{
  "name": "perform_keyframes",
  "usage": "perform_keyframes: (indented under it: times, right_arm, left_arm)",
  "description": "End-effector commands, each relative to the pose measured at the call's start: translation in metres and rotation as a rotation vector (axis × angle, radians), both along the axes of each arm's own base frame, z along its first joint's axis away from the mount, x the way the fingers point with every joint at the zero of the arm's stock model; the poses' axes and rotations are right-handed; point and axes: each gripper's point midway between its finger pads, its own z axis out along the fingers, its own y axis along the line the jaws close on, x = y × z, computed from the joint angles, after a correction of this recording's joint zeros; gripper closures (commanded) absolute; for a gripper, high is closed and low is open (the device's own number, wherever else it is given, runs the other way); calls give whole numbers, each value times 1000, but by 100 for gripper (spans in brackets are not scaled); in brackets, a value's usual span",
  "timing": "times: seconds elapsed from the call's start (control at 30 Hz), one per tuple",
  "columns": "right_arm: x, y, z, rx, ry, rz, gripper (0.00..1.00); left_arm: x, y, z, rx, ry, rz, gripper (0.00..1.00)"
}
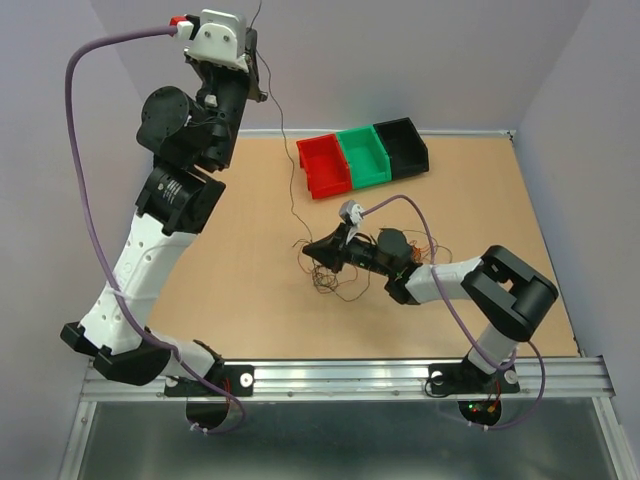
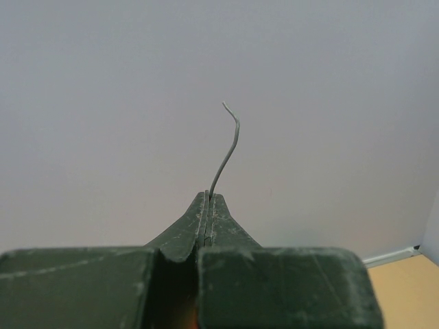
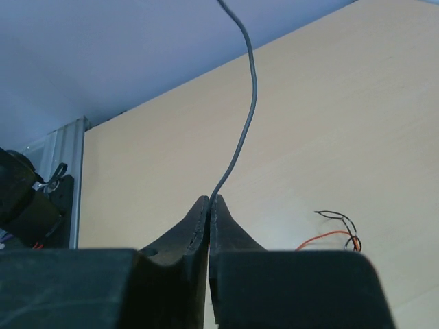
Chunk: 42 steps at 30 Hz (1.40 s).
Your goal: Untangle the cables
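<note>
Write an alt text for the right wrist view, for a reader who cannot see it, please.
The right claw is shut on one thin dark cable, which rises from between its tips and leaves the picture at the top. Behind it lies the tan table, with orange and black wire ends at the right.

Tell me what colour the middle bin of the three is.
Green. The middle bin shows best in the top external view.

Top view: the cables (image 1: 325,278) near the worktop's (image 1: 250,310) middle are too thin to tell strand from strand, and the right arm (image 1: 440,280) covers part of the clump. Right wrist view: a grey wire (image 3: 248,103) leaves the top edge and vanishes between the right fingers (image 3: 230,229); orange and dark strands (image 3: 333,236) are partly hidden behind those fingers' base.
</note>
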Motion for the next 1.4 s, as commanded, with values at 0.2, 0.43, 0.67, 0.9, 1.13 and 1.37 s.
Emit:
perform_keyframes:
  times: [0.2, 0.43, 0.67, 0.9, 1.13, 1.37]
  right_arm:
    - [-3, 5, 76, 73, -109, 38, 99]
    - [21, 9, 103, 64, -136, -54, 99]
    - [62, 31, 100, 13, -108, -131, 99]
    - [88, 49, 73, -36, -57, -170, 100]
    - [98, 61, 55, -65, -60, -154, 99]
    - [87, 71, 47, -79, -85, -62, 100]
  left_arm:
    - [63, -1, -121, 178, 186, 83, 100]
    - [142, 91, -254, 150, 479, 1, 100]
    - [136, 104, -358, 192, 694, -283, 79]
    - [137, 129, -387, 204, 739, -192, 14]
    - [98, 109, -383, 312, 623, -302, 7]
    - [39, 63, -397, 417, 527, -651, 8]
